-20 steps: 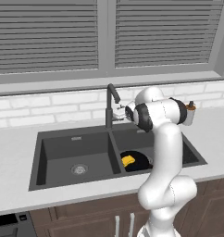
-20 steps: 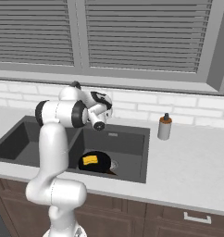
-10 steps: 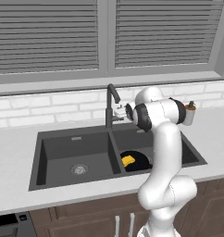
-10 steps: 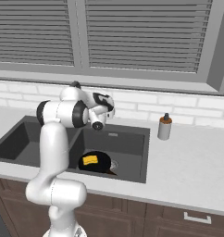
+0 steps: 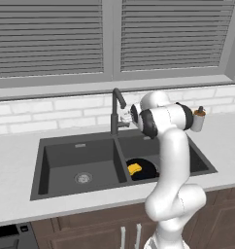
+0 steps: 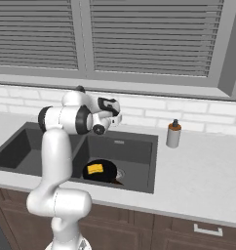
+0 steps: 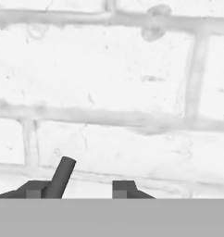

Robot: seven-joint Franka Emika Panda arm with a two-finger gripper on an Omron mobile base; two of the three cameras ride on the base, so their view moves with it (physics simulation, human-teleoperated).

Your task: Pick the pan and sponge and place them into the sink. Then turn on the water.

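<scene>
Faucet work, judging by the left base view: finding the pan (image 5: 144, 168) already lying in the right basin of the sink (image 5: 66, 155), carrying the sponge (image 5: 134, 168) on its left part, and holding the claw (image 5: 125, 116) up beside the faucet (image 5: 114, 104) at the height of its side lever. Leaving only the water to be turned on. Keeping the elbow well apart from the soap bottle (image 5: 199, 119) on the surface to the right.

Checking the right base view: seeing the claw (image 6: 115, 117) pointing at the brick wall above the back rim of the sink (image 6: 134, 151), with the pan (image 6: 106, 172) and sponge (image 6: 95, 169) low in the near basin, and the soap bottle (image 6: 173, 135) standing clear.

Looking along the hand view: holding the claw (image 7: 79, 190) partly open and gripping nothing, both fingertips (image 7: 125, 187) facing the brick wall (image 7: 109, 83), with the dark faucet lever (image 7: 63, 176) rising just inside the left tip; not being able to tell whether touching it.

Doing this well probably meaning: pushing sideways with the finger's flat inner face rather than squeezing, sweeping slowly along the lever's arc, keeping the lever from slipping out over the tip, and stopping on seeing a stream.
</scene>
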